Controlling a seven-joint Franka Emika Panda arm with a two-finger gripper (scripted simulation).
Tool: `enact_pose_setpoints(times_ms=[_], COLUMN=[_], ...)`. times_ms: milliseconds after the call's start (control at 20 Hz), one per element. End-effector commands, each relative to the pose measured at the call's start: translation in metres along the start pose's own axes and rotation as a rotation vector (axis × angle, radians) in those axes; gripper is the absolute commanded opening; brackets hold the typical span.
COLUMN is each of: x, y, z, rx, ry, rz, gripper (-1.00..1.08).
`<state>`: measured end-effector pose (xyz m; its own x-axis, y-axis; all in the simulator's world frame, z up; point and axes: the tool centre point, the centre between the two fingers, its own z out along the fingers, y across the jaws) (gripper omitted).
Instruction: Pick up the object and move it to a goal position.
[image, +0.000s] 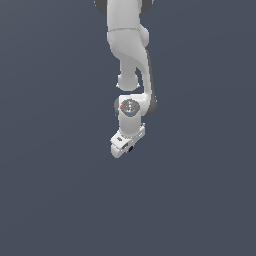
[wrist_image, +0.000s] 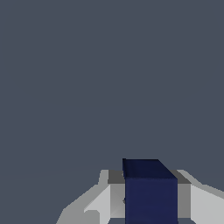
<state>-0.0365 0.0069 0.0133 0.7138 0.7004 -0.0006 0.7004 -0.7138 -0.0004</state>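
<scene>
The object (wrist_image: 151, 192) is a small dark navy-blue block with flat faces in the wrist view. It sits between the white fingers (wrist_image: 103, 199), which stand close on both sides of it. In the exterior view it shows only as a tiny dark speck (image: 131, 148) at the lower end of the white gripper (image: 127, 146). The gripper points downward and is shut on the object. Whether the object rests on the floor or hangs above it cannot be told. No goal marker shows in either view.
The white arm (image: 129, 45) comes down from the top middle of the exterior view. A plain dark grey-blue floor (image: 60, 190) lies all around, with no other objects or edges in view.
</scene>
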Motion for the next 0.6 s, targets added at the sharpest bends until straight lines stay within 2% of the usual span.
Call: enact_pose_setpoints(times_ms=[0, 550], x=[0.0003, 0.0016], y=[0.0001, -0.0009], z=[0.0002, -0.0044], rx=[0.000, 0.000], ry=[0.000, 0.000], rz=[0.000, 0.000], gripper=[-1.00, -1.00])
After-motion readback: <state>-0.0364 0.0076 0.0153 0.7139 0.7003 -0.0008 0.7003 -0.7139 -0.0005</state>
